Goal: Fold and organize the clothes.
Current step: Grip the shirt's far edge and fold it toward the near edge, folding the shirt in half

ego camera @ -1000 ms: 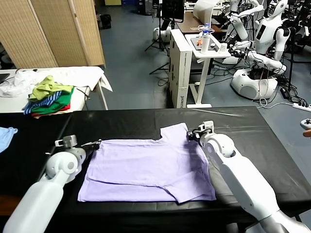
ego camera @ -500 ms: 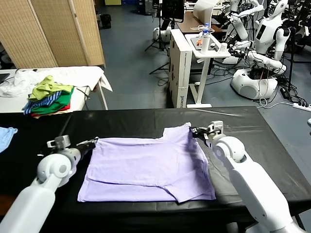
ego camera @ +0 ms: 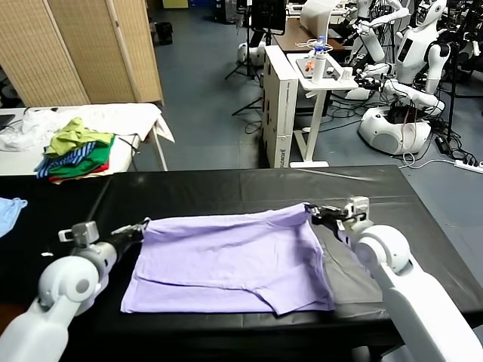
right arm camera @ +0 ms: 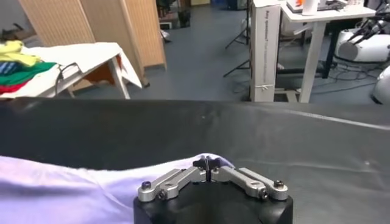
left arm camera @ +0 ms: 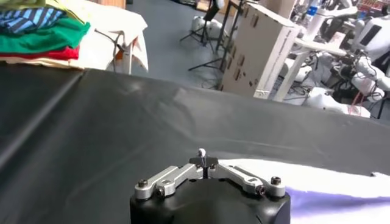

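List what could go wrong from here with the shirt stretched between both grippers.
1. The left gripper and right gripper, both shut, pinch only the far corners of the lavender T-shirt; thin fabric may slip out.
2. The near hem is already folded over; more pulling may bunch it.
3. The shirt's near edge lies close to the black table front edge and may slide off.

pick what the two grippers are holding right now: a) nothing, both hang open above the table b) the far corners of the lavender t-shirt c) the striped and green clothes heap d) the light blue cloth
b: the left gripper and right gripper are each shut on a far corner of the lavender T-shirt, stretching its far edge taut across the black table.
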